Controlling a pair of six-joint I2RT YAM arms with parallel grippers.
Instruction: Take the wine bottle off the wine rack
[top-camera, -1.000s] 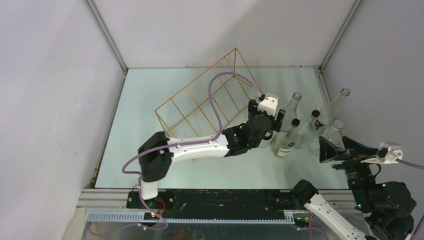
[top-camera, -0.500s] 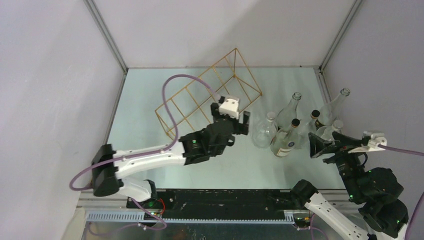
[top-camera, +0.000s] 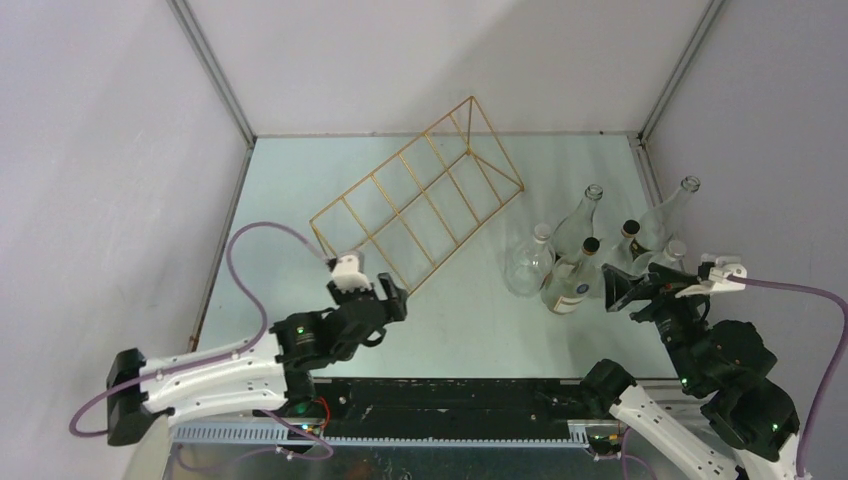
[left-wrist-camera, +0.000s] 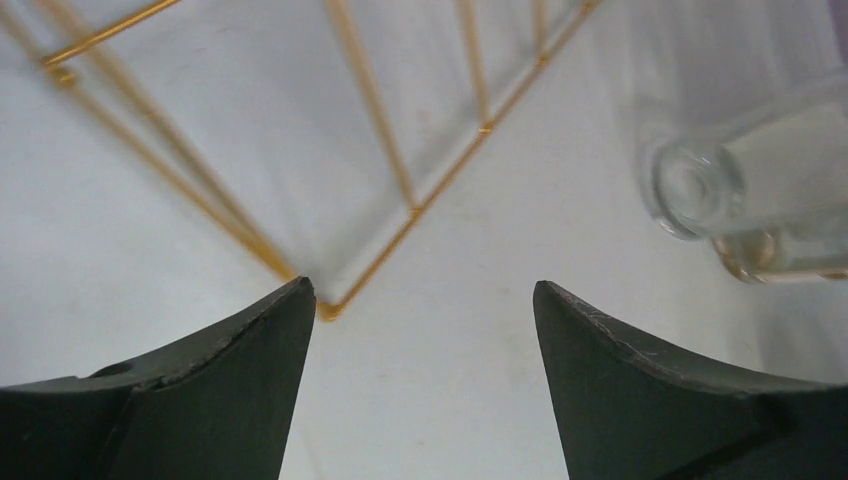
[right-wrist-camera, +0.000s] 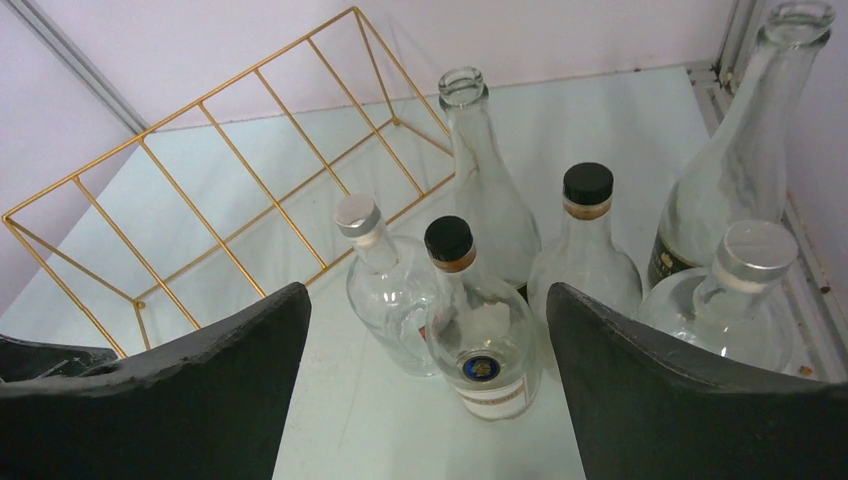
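The gold wire wine rack (top-camera: 400, 215) lies on the table left of centre, and I see no bottle in it. Several bottles stand to its right, among them a round clear bottle (top-camera: 527, 264) and a labelled black-capped one (top-camera: 570, 280). My left gripper (top-camera: 385, 300) is open and empty by the rack's near corner (left-wrist-camera: 325, 310); the round clear bottle (left-wrist-camera: 740, 190) shows at the right of the left wrist view. My right gripper (top-camera: 625, 288) is open and empty, just near-right of the bottles. It faces the labelled bottle (right-wrist-camera: 485, 335) and the round clear bottle (right-wrist-camera: 390, 290).
More bottles stand in the cluster: a tall clear one (right-wrist-camera: 485, 190), a black-capped one (right-wrist-camera: 585, 260), a tall labelled one (right-wrist-camera: 745, 170) and a silver-capped one (right-wrist-camera: 740, 300). Walls close the table at the left, back and right. A metal rail (top-camera: 655, 190) runs along the right edge.
My left gripper has drawn back from the bottles to the near left, leaving the round clear bottle standing. My right gripper has edged left toward the bottles.
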